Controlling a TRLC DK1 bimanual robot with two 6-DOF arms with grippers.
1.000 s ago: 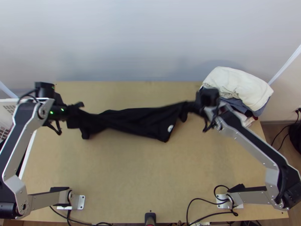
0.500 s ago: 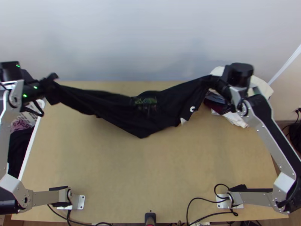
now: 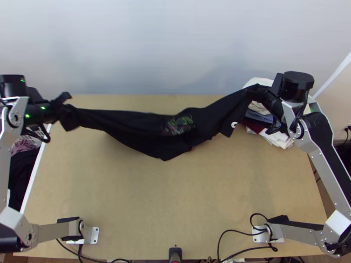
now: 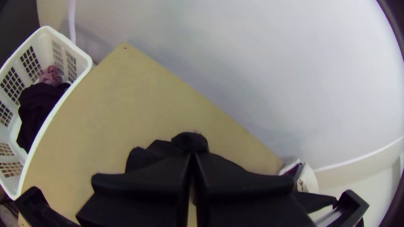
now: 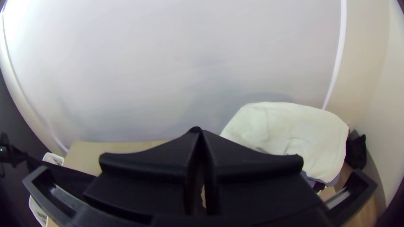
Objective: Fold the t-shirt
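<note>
Shirt position: the black cotton-looking t-shirt point(image 3: 140, 131) is hanging slung over the light wooden tabletop point(image 3: 175, 193) between both claws. The left claw point(image 4: 192, 154) is pinching one end, fingers narrow; the right claw point(image 5: 200, 134) is pinching the other, also narrow.

Axis: the long axis is running crosswise, roughly parallel to the far edge. From the left claw the cloth is leading rightward; from the right claw, leftward and nearer the arms' bases. The multicoloured print point(image 3: 177, 125) is lying nearer the right claw; a loose corner is pointing toward the near edge. My judgement: laying it down is depending on both ends keeping that line, or the sagging middle will be bunching.

Unclear: black fingers are merging with black fabric, so I am not making out which parts are being pinched. Folds are concealing the collar and layer count. Whether the low corner is touching wood, I cannot tell.
</note>
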